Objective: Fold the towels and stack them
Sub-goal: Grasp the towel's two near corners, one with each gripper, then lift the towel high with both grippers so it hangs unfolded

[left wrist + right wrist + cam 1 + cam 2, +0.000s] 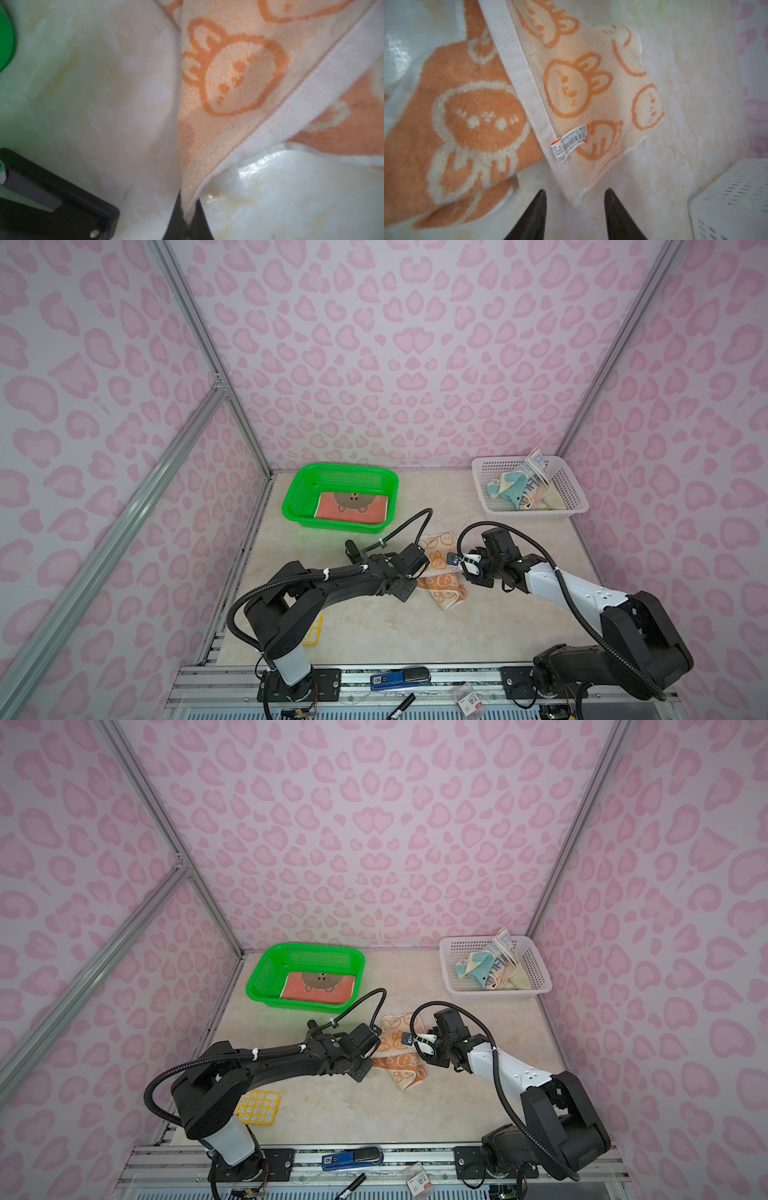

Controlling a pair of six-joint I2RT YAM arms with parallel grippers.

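Cloth lies rumpled in the middle of the surface, nearer the front edge than the baskets: the beige rabbit towel, partly doubled over so its orange underside shows. The left fingers are pinched tight on one corner of its white hem band. The right fingers stand partly apart and hold nothing; another hem corner lies just ahead of their tips, about between them, untouched.

I'd judge the towel light, limp and a little grippy, terry that sags wherever it isn't held. The hemmed corners, firmer than the pile, look the best place to pinch, one on each side, to keep an edge taut for a fold.

Farther back, at the far left corner, the green basket holds a rust-red towel lying flat and folded. At the far right corner the white basket holds crumpled towels, light blue and cream with letters, not yet folded.
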